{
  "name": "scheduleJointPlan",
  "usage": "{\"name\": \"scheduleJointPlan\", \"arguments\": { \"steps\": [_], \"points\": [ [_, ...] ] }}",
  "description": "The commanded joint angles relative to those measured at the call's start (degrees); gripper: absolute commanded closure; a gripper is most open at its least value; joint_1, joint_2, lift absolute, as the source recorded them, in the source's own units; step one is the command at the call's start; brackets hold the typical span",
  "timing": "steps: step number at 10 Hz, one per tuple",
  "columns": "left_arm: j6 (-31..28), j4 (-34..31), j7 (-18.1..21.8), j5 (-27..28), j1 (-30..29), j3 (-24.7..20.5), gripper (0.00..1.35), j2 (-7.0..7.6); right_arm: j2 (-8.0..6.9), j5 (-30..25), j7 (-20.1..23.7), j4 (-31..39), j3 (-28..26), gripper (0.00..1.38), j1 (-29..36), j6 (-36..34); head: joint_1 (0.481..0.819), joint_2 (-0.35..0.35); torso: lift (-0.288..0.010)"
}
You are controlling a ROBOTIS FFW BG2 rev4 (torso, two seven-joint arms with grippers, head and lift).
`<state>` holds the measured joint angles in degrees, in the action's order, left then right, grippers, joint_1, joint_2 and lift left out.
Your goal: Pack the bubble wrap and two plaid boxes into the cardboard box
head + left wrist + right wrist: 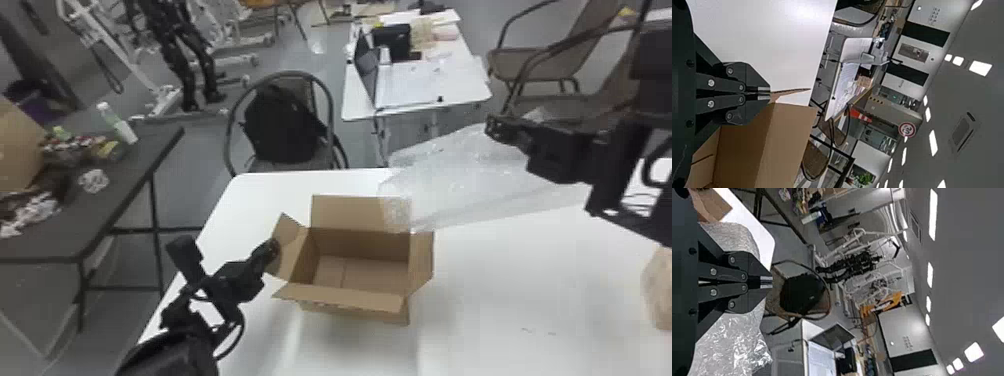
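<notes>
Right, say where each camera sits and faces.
Head view: head, forward and down at the cardboard box; left arm, right arm show.
Left wrist view: left wrist, over the box toward a desk; left hand shows.
Right wrist view: right wrist, past bubble wrap toward a backpack; right hand shows.
Head and right wrist both catch the bubble wrap.

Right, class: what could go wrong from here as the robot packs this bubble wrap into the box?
The bubble wrap hangs from the right claw, spread wider than the cardboard box, so it might bunch up outside. One end overlaps the far flap in the head view and could catch there. The left claw pinches the left flap; a tug might drag the box.
</notes>
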<state>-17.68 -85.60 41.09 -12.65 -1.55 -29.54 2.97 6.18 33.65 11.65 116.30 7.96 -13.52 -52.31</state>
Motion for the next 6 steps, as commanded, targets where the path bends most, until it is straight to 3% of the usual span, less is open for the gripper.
{"name": "scheduleJointPlan", "arguments": {
  "steps": [1,3,6],
  "points": [
    [-0.1,0.0,0.0,0.0,-0.1,0.1,1.2,0.02,-0.11,6.1,2.8,-7.2,1.2,1.23,-1.7,-0.5,0.67,0.337,-0.05],
    [-0.2,0.0,-0.2,0.0,-0.3,0.1,1.2,0.11,-0.29,6.4,10.2,-16.0,4.5,1.23,-4.7,0.9,0.69,0.35,-0.05],
    [-0.5,0.1,-0.9,0.2,0.1,1.1,1.2,0.11,-1.96,2.7,19.6,-28.0,11.6,1.23,-11.4,11.2,0.695,0.35,-0.05]
  ]
}}
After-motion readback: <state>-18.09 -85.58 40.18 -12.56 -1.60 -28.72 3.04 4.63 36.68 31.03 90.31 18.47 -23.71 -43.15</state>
